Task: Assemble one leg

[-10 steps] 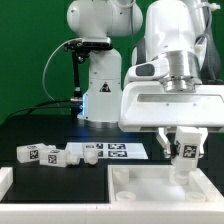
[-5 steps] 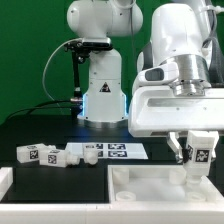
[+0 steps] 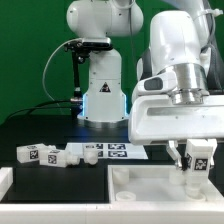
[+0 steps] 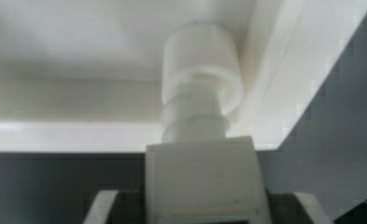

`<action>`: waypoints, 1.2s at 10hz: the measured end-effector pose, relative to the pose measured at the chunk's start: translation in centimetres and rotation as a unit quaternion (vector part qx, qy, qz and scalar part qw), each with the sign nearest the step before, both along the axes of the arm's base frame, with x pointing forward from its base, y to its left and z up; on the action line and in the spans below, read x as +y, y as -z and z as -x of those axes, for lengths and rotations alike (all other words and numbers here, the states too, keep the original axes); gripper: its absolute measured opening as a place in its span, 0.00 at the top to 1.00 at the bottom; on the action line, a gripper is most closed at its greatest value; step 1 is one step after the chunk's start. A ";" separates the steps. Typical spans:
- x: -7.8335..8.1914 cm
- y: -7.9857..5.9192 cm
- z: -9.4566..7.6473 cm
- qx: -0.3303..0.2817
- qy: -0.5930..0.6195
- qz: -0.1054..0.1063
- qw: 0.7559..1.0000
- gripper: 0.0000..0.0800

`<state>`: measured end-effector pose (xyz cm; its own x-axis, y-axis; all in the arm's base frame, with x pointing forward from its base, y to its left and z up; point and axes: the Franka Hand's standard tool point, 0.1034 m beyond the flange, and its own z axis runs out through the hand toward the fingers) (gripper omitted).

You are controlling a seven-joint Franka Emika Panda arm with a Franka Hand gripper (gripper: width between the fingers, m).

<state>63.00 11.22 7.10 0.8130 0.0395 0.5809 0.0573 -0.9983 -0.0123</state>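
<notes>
My gripper (image 3: 197,160) is shut on a white leg (image 3: 198,158) with a black-and-white tag, held upright over the near right corner of the large white panel (image 3: 150,190). In the wrist view the leg (image 4: 205,120) runs from between my fingers down to the panel's inner corner (image 4: 91,90), its tip at the mouth of the round socket by the raised rim. Two more tagged legs (image 3: 40,154) and other white pieces (image 3: 88,155) lie on the black table at the exterior view's left.
The marker board (image 3: 118,151) lies flat on the table behind the panel. A second robot base (image 3: 100,85) stands at the back. A white block (image 3: 5,180) shows at the exterior view's left edge.
My gripper has carried the leg toward the exterior view's right and slightly down, to the panel's near right corner. The loose parts have not moved.
</notes>
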 end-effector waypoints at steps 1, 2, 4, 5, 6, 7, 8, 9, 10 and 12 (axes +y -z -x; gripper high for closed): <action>0.2 0.0 -0.1 -0.002 -0.001 0.000 1.000 0.64; 0.3 0.3 -0.3 0.000 -0.001 0.000 1.000 0.64; 0.3 0.8 -0.4 0.002 -0.002 0.001 1.000 0.64; 0.2 1.1 -0.3 0.004 0.001 0.000 1.000 0.64; 0.2 1.6 -0.1 0.008 0.003 0.001 1.000 0.64; 0.2 1.8 0.0 0.006 0.003 0.001 1.000 0.64; 0.2 1.8 0.0 0.005 0.002 0.002 1.000 0.64; 0.2 1.8 0.0 0.006 0.001 0.003 1.000 0.64; 0.2 1.8 0.0 0.007 0.000 0.003 1.000 0.64; 0.1 2.0 0.1 0.012 -0.001 0.005 1.000 0.45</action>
<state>62.89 11.37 5.09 0.8263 0.0463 0.5613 0.0590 -0.9982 -0.0046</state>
